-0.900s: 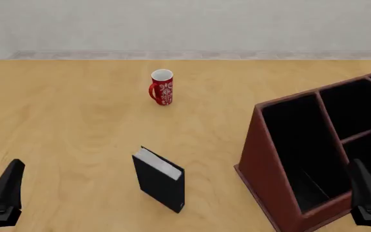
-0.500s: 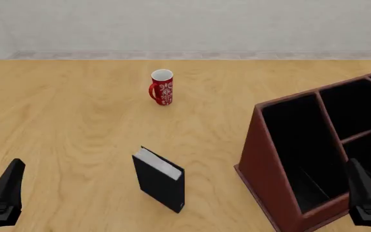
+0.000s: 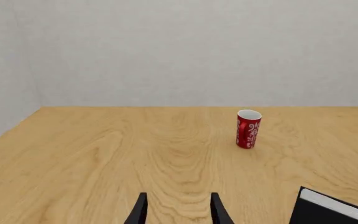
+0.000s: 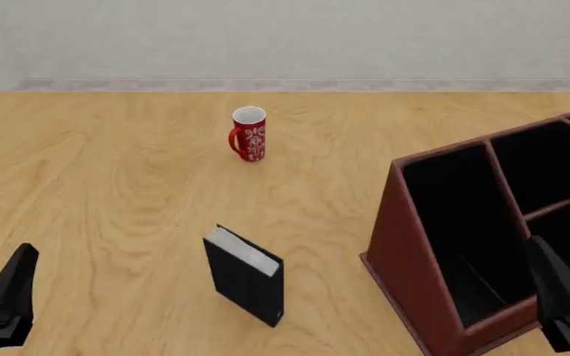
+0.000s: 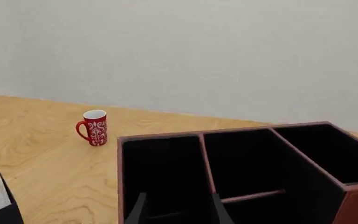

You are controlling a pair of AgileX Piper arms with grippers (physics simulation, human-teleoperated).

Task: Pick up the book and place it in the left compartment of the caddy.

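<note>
The black book point(image 4: 246, 277) with white page edges stands upright on the table, front centre. It also shows in the left wrist view point(image 3: 331, 211) and the right wrist view point(image 5: 2, 199). The red-brown caddy point(image 4: 402, 256) stands at the right, with its long left compartment point(image 4: 451, 230) nearest the book. The caddy point(image 5: 354, 205) and that compartment point(image 5: 163, 177) fill the lower right of the right wrist view. My left gripper point(image 4: 10, 291) point(image 3: 179, 212) is open and empty, low at the front left of the book. My right gripper point(image 4: 558, 288) point(image 5: 177, 212) is open and empty, at the caddy's near side.
A red patterned mug point(image 4: 249, 133) stands farther back behind the book; it also shows in the left wrist view point(image 3: 248, 129) and the right wrist view point(image 5: 94, 127). A pale wall runs along the table's far edge. The caddy's smaller sections point(image 4: 548, 174) lie right of the long slot.
</note>
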